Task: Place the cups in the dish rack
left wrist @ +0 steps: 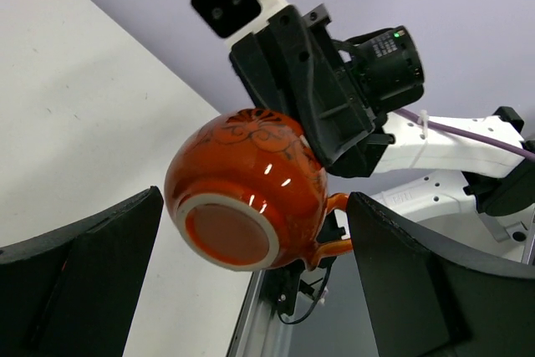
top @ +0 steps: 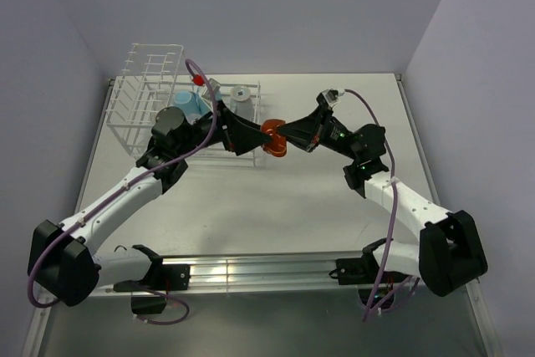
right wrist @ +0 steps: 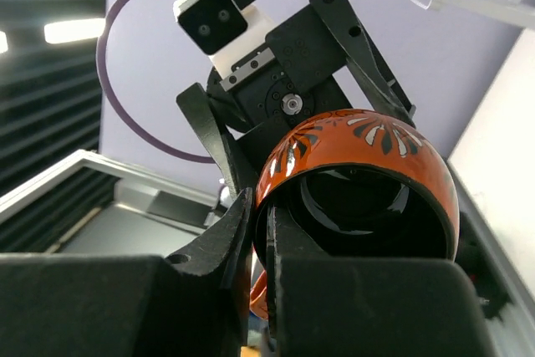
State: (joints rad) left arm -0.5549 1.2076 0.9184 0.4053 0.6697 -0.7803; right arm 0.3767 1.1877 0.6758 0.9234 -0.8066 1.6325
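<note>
White wire marks the dish rack [top: 125, 114] at ten o'clock on the surface [top: 276, 206], with a light blue mug [top: 189, 104] and a grey mug [top: 241, 96] lodged inside. At its three o'clock the left end effector [left wrist: 251, 290] is spread wide around the orange-red cup [top: 273, 137], which is held aloft, pinched at the rim by the right end effector [right wrist: 259, 248]. A handover is judged to be in hand; closure of the left fingers, then release by the right, is called for.

Your top view looks down from high above the near edge, taking in the whole counter [top: 251, 215] from well back. Your two wrist views sit close and face each other: the left one meets the underside of the orange cup [left wrist: 247, 198], the right one its dark mouth. All three share that cup.
</note>
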